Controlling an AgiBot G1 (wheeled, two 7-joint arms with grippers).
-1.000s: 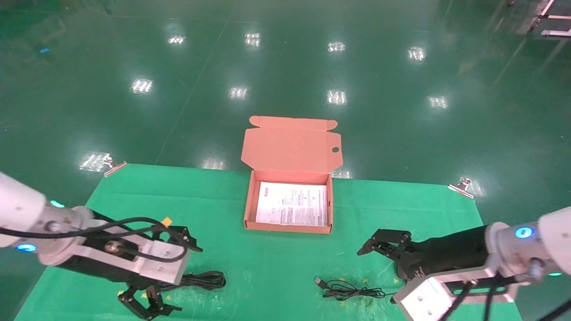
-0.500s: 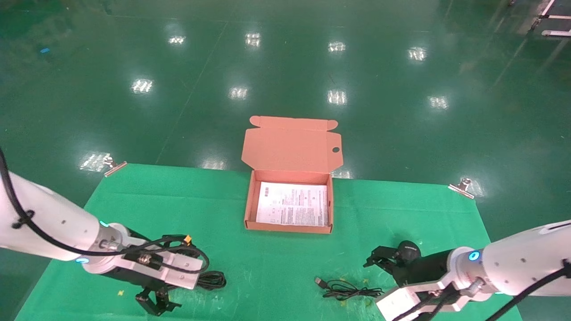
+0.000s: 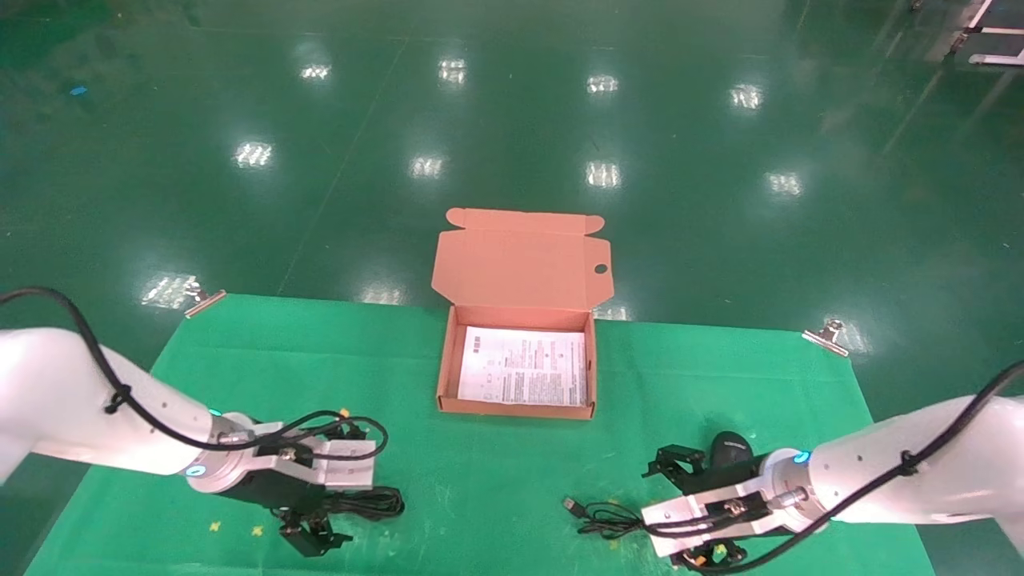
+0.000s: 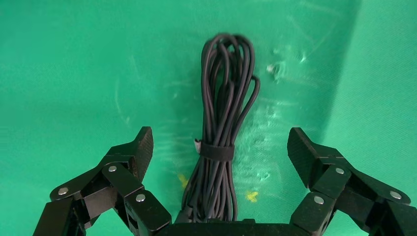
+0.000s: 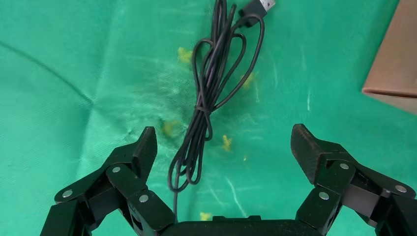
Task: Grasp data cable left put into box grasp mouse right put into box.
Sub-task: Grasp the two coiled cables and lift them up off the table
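Left wrist view shows the cable (image 4: 219,132), a thin black rubbery lead wound into a flat oblong hank and cinched by a narrow band at its waist, lying on the green cloth of the bench (image 4: 69,64). The left tool (image 4: 220,147) hangs over it released, one dark finger on each side of the hank and neither touching, so closing would likely pinch it across the band, where the strands are bunched tightest. In the head view the cable (image 3: 372,502) sits at the near left of the bench, partly under that tool (image 3: 316,536).

The mouse (image 3: 730,450), a small black glossy oval, rests at the near right, just beyond the right arm's wrist. Its thin cord (image 5: 209,93) lies in loose loops knotted once at the middle, ending in a metal USB plug (image 5: 255,7). The right tool (image 5: 223,147) is also spread wide, but it hovers over the cord rather than the mouse body, so I judge it is aimed to grasp the mouse by its cord.

The box (image 3: 518,408), matte orange-brown cardboard, stands open at the middle of the bench, between both arms. Its tabbed lid (image 3: 520,260) is folded back away from the robot, leaving the tray free for drops from above. A white printed sheet (image 3: 524,376) lines the floor.
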